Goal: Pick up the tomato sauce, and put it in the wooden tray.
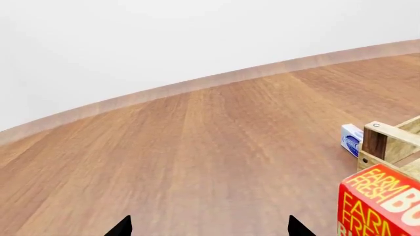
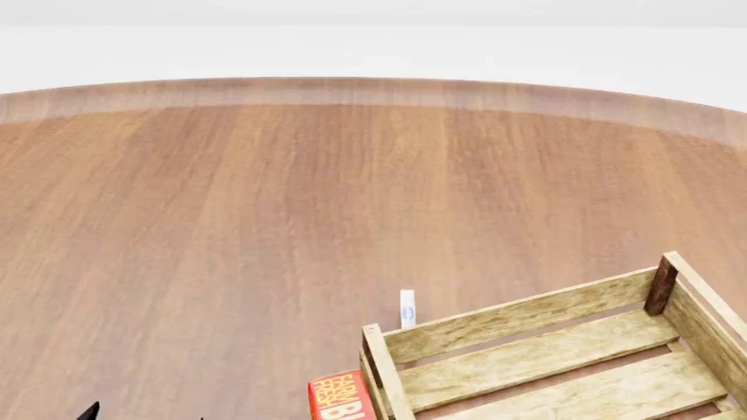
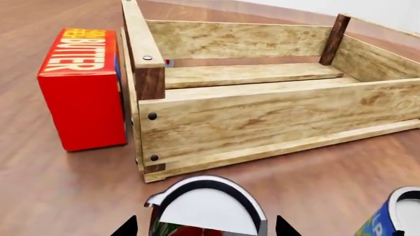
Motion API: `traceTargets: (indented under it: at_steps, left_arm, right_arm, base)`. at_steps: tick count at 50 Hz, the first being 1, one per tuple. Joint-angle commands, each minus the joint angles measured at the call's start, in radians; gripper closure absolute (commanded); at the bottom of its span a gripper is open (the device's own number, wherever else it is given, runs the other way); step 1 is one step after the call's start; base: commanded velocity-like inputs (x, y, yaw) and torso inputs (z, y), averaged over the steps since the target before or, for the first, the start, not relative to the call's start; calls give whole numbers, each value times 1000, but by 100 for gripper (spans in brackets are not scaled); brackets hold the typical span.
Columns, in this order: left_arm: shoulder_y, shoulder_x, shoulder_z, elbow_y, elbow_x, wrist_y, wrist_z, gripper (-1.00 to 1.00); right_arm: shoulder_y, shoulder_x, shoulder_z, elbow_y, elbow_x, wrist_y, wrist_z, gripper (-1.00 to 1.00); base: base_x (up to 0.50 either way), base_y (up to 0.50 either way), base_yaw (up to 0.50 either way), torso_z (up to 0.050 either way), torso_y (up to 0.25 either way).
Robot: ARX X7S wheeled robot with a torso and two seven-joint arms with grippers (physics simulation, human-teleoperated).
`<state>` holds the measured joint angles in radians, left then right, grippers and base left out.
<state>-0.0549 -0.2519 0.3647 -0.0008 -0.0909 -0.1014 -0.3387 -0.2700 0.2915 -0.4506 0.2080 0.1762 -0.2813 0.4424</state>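
The tomato sauce [image 3: 204, 209], a small tin with a pale silvery top and a red and green label, stands upright on the wooden floor just in front of the wooden tray [image 3: 262, 118]. My right gripper [image 3: 206, 227] is open, one dark fingertip on each side of the tin with a gap on both sides. The tray [image 2: 513, 319] is a pale slatted crate with darker corner posts, and nothing shows inside it. My left gripper [image 1: 210, 227] is open over bare floor, left of the tray's corner [image 1: 384, 140]. The head view does not show the tin or the right gripper.
A red butter box [image 3: 82, 88] stands against the tray's left end [image 2: 342, 398] [image 1: 380, 206]. A small white-and-blue box [image 2: 408, 308] [image 1: 352, 139] lies on the floor beyond the tray. The blue-and-orange can [image 3: 394, 216] stands right of the tin. Wooden floor runs to a white wall.
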Motion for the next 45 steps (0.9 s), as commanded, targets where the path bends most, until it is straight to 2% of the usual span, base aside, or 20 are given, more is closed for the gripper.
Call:
traceTargets:
  at_steps: [1,15,16,33,45]
  left_arm:
    - [5,18,-34,0,-15,33,4,-100]
    - [3,15,-28,9,-19,24,-2,-100]
    - [3,14,-27,9,-19,24,-2,-100]
    - [-2,10,-23,-5,-25,35,-4,-100]
    - [-3,7,-19,-7,-29,37,-7,-100]
  right_arm:
    - [9,-17,24,14,9,-1,-28,-100]
    - [10,-14,18,17,12,-3,-29,-100]
    - [10,-14,18,17,17,-2,-32,100]
    - [-10,-4,14,-28,-2,-1,-2,100]
    - [-258,89,11,-425,-205,-76,140,100]
  base:
    - [0,0,0,0,0]
    - [0,0,0,0,0]
    - [0,0,0,0,0]
    - [0,0,0,0,0]
    - [0,0,0,0,0]
